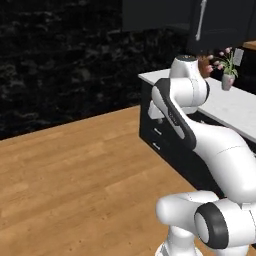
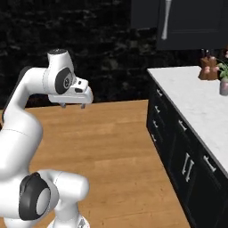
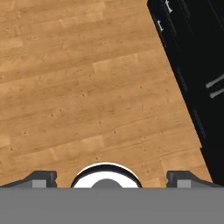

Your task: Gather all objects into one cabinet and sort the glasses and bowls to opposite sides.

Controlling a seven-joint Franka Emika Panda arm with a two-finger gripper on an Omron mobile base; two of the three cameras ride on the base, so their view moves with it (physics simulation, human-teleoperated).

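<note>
Floor: A bare stretch of wooden floor (image 2: 116,147) lay under your arm, to the left of everything else; the hand view looked straight down on its planks.

Gripper: Your gripper (image 2: 72,106) hung above that floor with its fingers pointing down, jaws spread as wide as they go and nothing between them. In the hand view the two fingertips (image 3: 43,178) stood far apart at the bottom edge, planks showing between.

Direction to the work: The wall cabinet (image 2: 191,26) stood up and to the right of your gripper, well apart from it, beyond the counter's near end. You would have had to swing right and lift to reach it.

Handle: A long white bar handle (image 2: 165,20) ran top to bottom on the cabinet's door, so its long axis was vertical; I judged a grip across it, jaws level, to be the fit.

Cabinet contents: The door stood open, but you could not tell what sat inside.

Counter: The white counter (image 2: 191,107) over black drawers carried a potted flower (image 1: 228,70) and a brown item (image 2: 208,67) too small to name.

Bowl and mugs: I could not place them.
</note>
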